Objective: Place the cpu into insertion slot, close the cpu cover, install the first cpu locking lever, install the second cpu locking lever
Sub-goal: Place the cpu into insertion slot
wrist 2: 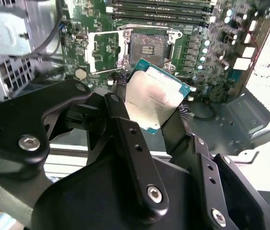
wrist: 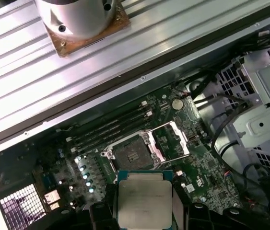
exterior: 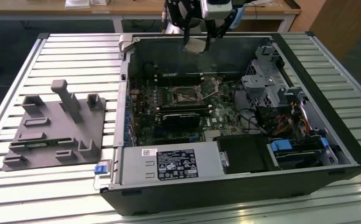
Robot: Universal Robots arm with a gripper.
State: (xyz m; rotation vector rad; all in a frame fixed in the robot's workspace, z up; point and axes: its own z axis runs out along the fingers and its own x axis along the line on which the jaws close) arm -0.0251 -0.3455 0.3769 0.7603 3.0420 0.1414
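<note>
Cpu [wrist 2: 155, 98] held over case [exterior: 230, 196], insertion slot [wrist: 130, 155] uncovered

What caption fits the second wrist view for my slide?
Gripper holds the cpu clear of the open insertion slot, cpu cover swung aside.

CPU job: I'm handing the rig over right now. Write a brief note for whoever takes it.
Gripper: jaws shut on the cpu, held in the air above the motherboard.
Socket: bare, nothing seated in it.
Cover: swung open beside the socket.
Done: cpu is gripped and over the open computer case.
Left: seating the cpu, closing the cover, both locking levers.
</note>
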